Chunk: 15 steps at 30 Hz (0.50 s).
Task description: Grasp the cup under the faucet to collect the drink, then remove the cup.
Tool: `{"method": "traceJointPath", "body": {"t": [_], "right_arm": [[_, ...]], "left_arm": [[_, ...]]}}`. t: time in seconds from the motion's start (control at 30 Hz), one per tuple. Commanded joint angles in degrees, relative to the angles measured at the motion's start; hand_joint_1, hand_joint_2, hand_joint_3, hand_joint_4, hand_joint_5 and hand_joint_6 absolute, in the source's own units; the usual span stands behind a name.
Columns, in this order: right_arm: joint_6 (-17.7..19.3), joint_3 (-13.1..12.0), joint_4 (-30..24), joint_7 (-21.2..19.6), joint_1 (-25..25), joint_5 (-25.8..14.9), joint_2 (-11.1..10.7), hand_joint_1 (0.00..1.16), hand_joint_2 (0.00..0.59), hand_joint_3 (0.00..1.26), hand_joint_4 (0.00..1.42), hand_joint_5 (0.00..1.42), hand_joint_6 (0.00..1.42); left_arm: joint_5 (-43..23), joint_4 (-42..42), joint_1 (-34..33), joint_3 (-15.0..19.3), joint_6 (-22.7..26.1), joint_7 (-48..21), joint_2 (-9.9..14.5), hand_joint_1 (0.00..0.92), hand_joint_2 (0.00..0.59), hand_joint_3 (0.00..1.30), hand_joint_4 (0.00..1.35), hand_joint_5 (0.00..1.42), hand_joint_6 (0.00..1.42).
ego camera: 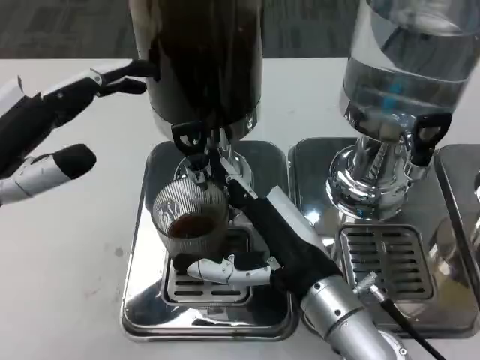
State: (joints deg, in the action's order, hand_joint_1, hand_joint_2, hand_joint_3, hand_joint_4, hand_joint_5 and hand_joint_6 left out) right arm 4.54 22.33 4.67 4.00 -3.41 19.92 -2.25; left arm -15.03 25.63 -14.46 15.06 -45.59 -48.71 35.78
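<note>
Collecting step, by the look: right robot hand (259, 244) wrapped around ribbed clear glass cup (189, 214) holding some dark drink under black faucet (191, 146); left robot hand (71, 97) spread near dark dispenser (202, 60); next, steady level withdrawal.

Bare table (75, 247) left of the tray (142, 300) (dark dispenser (202, 60) blocks behind)

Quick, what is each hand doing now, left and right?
Left hand: open, holds nothing, fingertips near the dark dispenser.
Right hand: grips the ribbed glass cup under the faucet; dark drink in the cup.
</note>
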Motion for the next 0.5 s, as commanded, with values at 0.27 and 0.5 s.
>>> {"method": "traceJointPath", "body": {"t": [0.27,0.5], "right_arm": [[1.21,0.16,1.9,-1.13,-1.34,0.22,0.74,0.85,0.155,0.0,0.0,0.0,0.07],[1.38,0.21,2.94,-1.28,-2.2,0.29,0.88,0.7,0.162,0.0,0.0,0.0,0.07]], "left_arm": [[2.46,3.4,2.17,-0.45,-1.38,2.55,0.77,0.0,0.064,0.18,0.1,0.17,0.11],[4.06,6.12,3.0,-0.85,-2.62,3.72,0.95,0.0,0.064,0.18,0.1,0.17,0.11]]}}
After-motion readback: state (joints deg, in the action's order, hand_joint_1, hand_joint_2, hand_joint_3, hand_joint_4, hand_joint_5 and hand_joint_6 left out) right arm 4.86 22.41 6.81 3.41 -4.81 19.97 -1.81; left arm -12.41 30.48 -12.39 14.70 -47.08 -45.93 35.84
